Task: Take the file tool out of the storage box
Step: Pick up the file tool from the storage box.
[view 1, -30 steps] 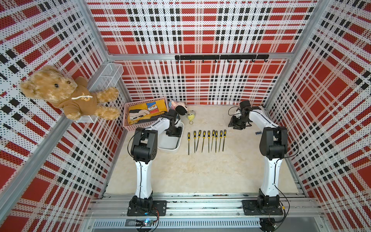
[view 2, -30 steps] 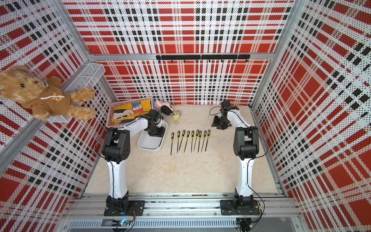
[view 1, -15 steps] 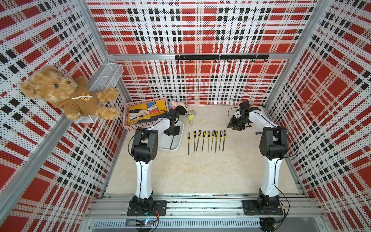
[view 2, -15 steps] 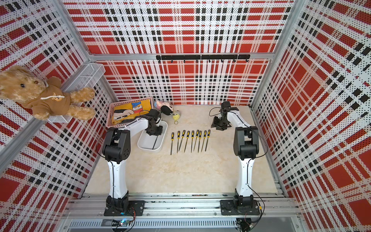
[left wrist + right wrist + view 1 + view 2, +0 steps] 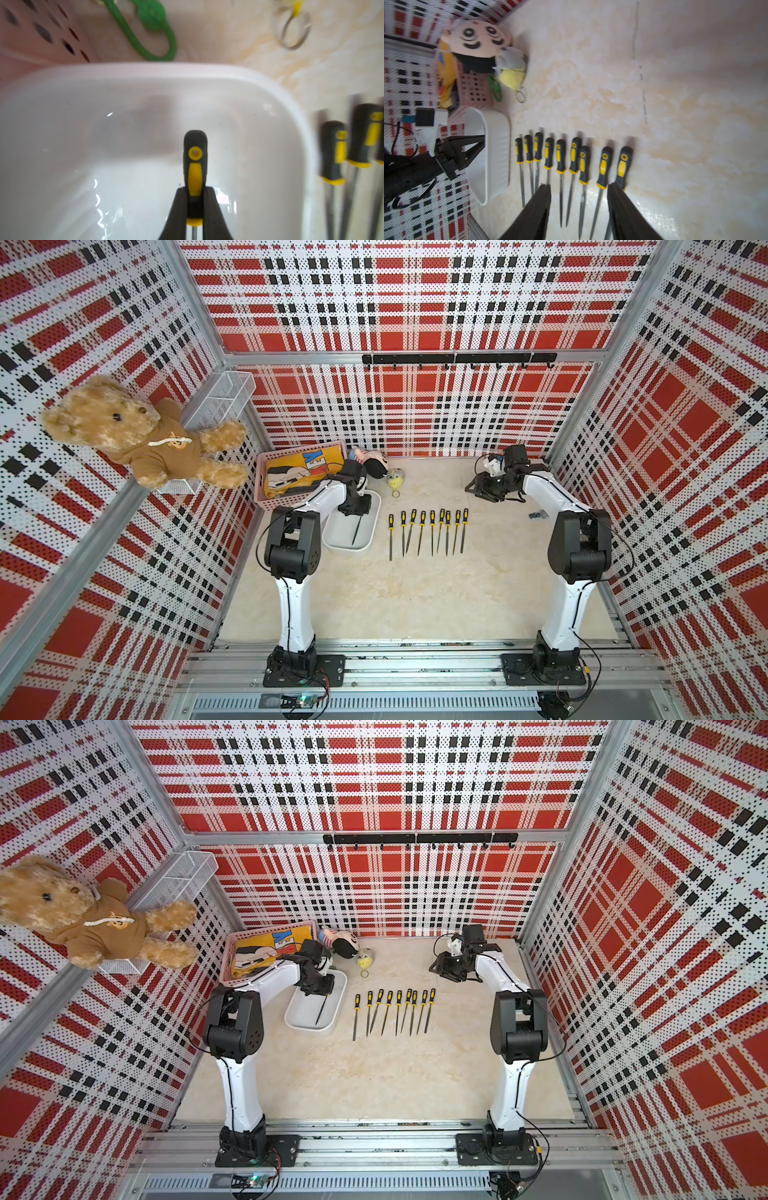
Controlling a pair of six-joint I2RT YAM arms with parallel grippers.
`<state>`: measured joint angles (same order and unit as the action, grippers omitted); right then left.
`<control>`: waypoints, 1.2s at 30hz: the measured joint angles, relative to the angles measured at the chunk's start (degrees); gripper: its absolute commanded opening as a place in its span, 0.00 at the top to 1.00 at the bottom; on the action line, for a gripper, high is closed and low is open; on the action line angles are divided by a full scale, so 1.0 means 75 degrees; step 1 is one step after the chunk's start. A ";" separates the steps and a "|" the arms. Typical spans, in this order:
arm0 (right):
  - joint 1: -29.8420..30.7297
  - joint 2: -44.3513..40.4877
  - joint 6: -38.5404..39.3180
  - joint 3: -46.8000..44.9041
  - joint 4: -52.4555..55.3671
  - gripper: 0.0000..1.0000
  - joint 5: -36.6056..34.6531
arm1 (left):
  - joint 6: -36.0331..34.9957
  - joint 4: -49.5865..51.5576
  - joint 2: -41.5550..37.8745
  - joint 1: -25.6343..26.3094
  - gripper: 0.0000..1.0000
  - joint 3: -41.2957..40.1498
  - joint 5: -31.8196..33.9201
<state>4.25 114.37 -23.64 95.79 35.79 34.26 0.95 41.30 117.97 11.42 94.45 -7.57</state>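
White plastic, smooth: storage box, a shallow tub with rounded corners. It stands on the left of the table, just in front of the pink basket. Contents: one file, black-and-yellow handle toward the far end, thin blade running toward the near end. All of it lies inside the walls in both top views.

Left claw: rising in the far end of the box, fingers pressed on either side of the file's handle, pinching it low, near the yellow collar. Whether the blade tip still touches the box floor or hangs just clear cannot be told.

Right claw: spread, nothing between its fingers, held above the table at far right, well apart from the box.

Row of files: nine, side by side on the table just right of the box, handles far, tips near.

Step in hand, as judged: grasp made, lift already under way, on the only file in the box. The next move calls for a further straight rise until the blade tip clears the wall. A handover to the right claw in the air would follow, with a firm grip so the long blade does not swing.
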 measured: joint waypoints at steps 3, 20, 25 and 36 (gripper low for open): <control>0.0154 -0.0376 -0.0160 -0.0242 -0.0935 0.45 0.0784 | -0.0087 0.0044 -0.0533 -0.0125 1.00 0.0615 -0.0921; 0.2384 0.0565 -0.2853 0.0737 -0.6164 0.45 0.3416 | -0.0595 0.0073 -0.1408 -0.0388 1.00 0.1125 -0.7117; 0.2495 0.0857 -0.3086 0.1148 -0.6373 0.48 0.3657 | -0.0662 0.0055 -0.1408 -0.0513 1.00 0.1046 -0.7799; 0.2824 0.0985 -0.2952 0.1367 -0.6070 0.56 0.3923 | -0.0714 0.0064 -0.1408 -0.0539 1.00 0.0938 -0.8309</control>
<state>25.43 121.75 -45.78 106.04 -9.74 63.68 -4.40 41.78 107.42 7.38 101.49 -69.89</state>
